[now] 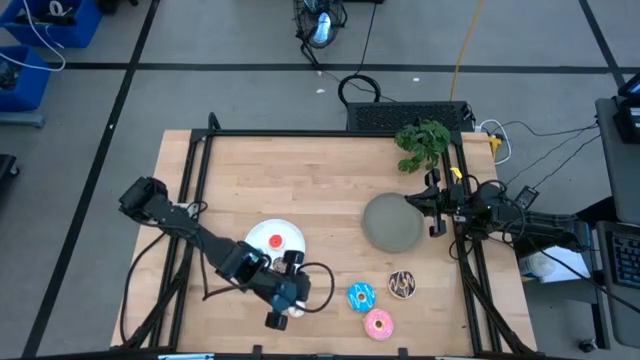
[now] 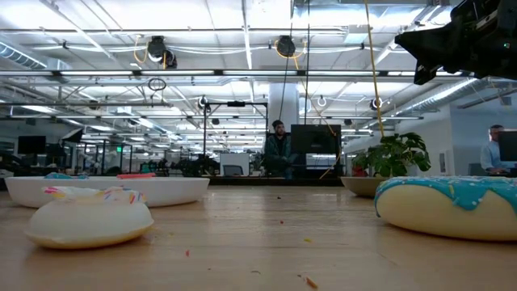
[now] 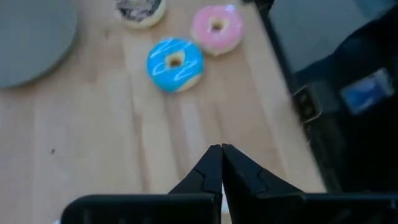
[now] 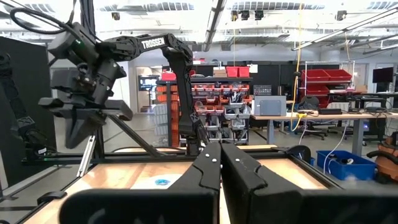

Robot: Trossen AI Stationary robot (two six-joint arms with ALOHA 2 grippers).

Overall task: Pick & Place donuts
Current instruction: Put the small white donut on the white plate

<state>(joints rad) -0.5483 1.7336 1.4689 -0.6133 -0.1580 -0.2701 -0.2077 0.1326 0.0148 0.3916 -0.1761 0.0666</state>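
The left gripper [image 1: 283, 308] hangs over the near part of the desk [image 1: 320, 190], just near of the white plate [image 1: 262, 238], and the left wrist view shows its two fingers [image 3: 211, 171] pressed together with nothing between them. A whitish donut [image 1: 296, 311] lies on the wood right beside that gripper, at the near edge; in the low view it sits on the left, in front of the white plate. On the white plate rests a red donut [image 1: 275, 241], and the low view shows a trace of blue on the plate's rim, too hidden to name surely. To the right, three larger donuts lie close together on the bare wood: the blue-iced donut [image 1: 361, 296], the pink-iced donut [image 1: 378, 322] just near of it, and the chocolate donut [image 1: 402, 284] to its right. The grey plate [image 1: 391, 222] sits farther back toward the right side. The right gripper [image 1: 437, 203] waits at the right edge of the grey plate, its fingers [image 4: 208, 168] pressed together and holding nothing. A green plant [image 1: 422, 142] stands at the far right corner.
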